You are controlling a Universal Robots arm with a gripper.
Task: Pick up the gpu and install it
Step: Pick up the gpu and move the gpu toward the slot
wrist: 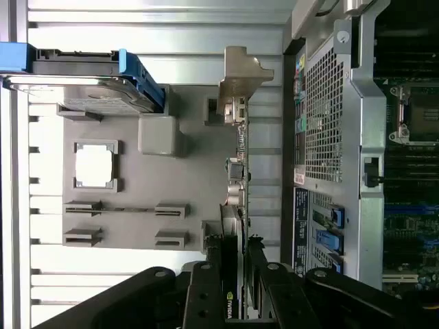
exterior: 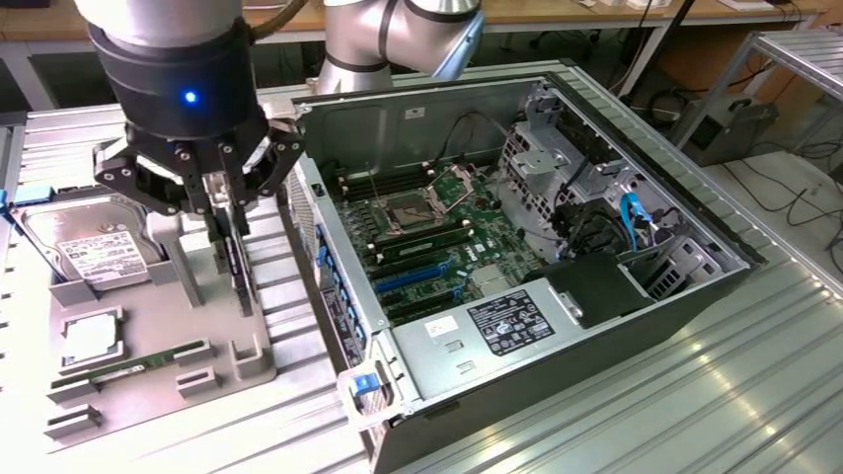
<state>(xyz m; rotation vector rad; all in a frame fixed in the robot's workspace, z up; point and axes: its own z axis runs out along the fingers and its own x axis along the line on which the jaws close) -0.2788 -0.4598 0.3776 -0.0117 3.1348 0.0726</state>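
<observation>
A grey tray (exterior: 251, 360) lies on the ribbed metal table (exterior: 685, 395), just beside an open computer case (exterior: 395, 128) that lies on its side at the exterior view's right. The case's perforated rear wall (wrist: 322, 110) rises between the tray and the motherboard (exterior: 441, 232), whose blue slots (exterior: 409, 281) face up. A boxed power supply (exterior: 495, 326) fills the near end of the case. The tray holds one hard drive (exterior: 93, 247) with blue side rails, one square processor chip (exterior: 90, 338) and one thin memory stick (exterior: 125, 367). The gpu hangs from the gripper above the tray's side nearest the case. Its long axis runs along the tray, roughly parallel to the case wall. In the wrist view it shows edge-on (wrist: 234, 205), with its silver bracket (wrist: 241, 75) at the end level with the hard drive (wrist: 89, 86). The gripper (exterior: 227, 222) comes down from above over the card's other end. Its black fingers (wrist: 206, 295) press against either face of the card, so it is pinched narrow around the gpu. The card's lower edge is clear of the tray.
</observation>
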